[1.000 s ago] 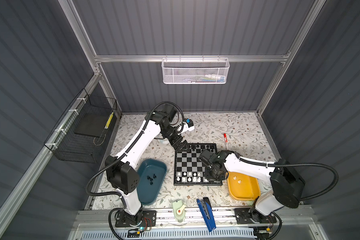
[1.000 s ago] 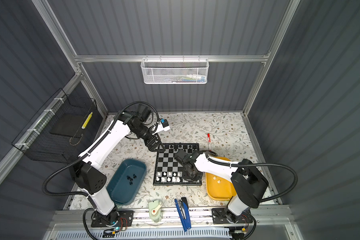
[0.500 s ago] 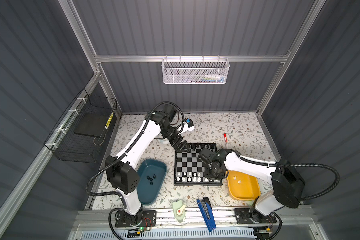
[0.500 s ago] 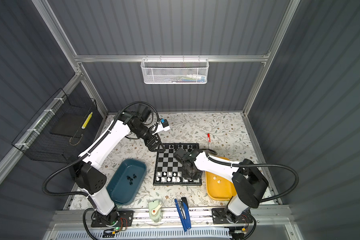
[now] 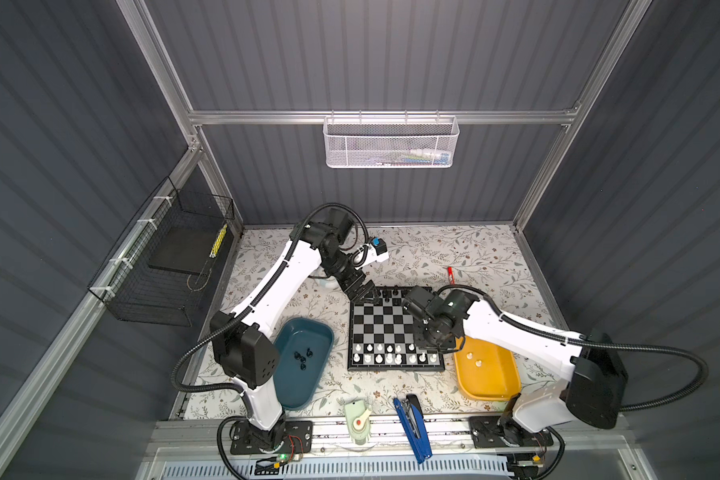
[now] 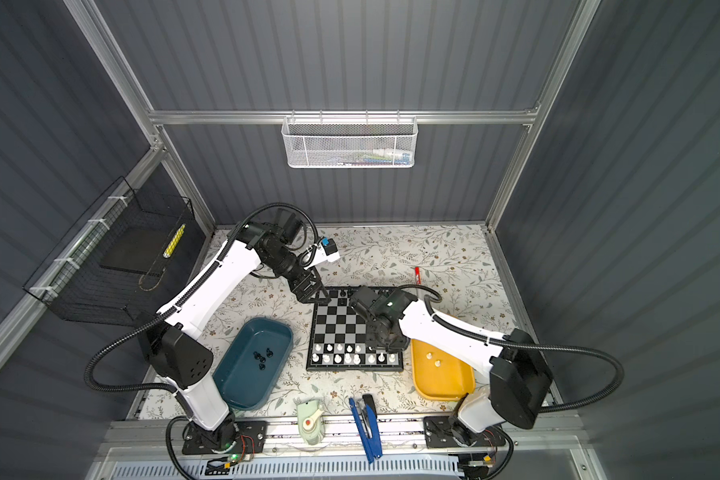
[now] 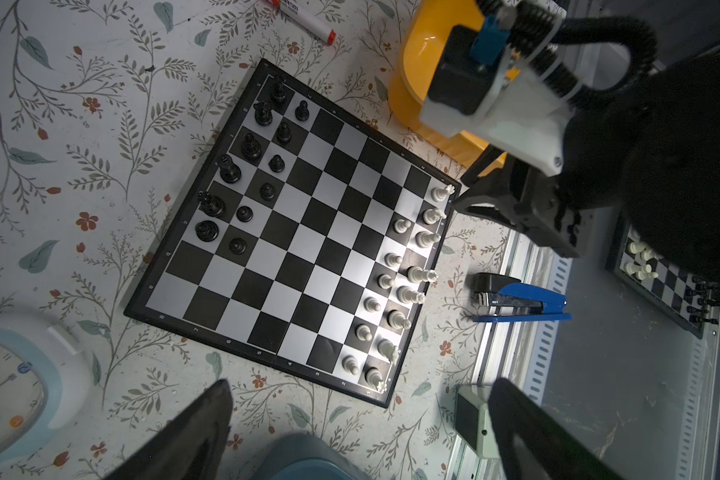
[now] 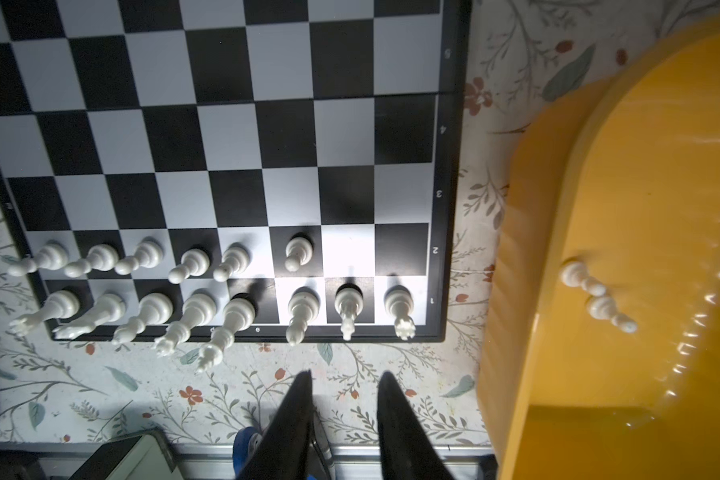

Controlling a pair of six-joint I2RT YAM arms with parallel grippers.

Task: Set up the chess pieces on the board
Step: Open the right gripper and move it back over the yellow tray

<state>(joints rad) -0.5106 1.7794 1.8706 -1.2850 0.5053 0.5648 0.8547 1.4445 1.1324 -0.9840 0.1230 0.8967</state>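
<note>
Floral tabletop (image 5: 454,253): left end effector (image 7: 360,388) wide, empty; right end effector (image 8: 345,376) narrow, empty.

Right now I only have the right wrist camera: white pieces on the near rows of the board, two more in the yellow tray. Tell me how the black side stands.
Observer: The black pieces stand in two rows of six along the far edge of the board. The last two columns there are bare.
Operator: Find the missing ones.
Observer: Four spare black pieces lie in the teal tray, left of the board.
Operator: Report the left gripper.
Observer: The left gripper hangs near the board's far left corner, jaws wide open, holding nothing.
</note>
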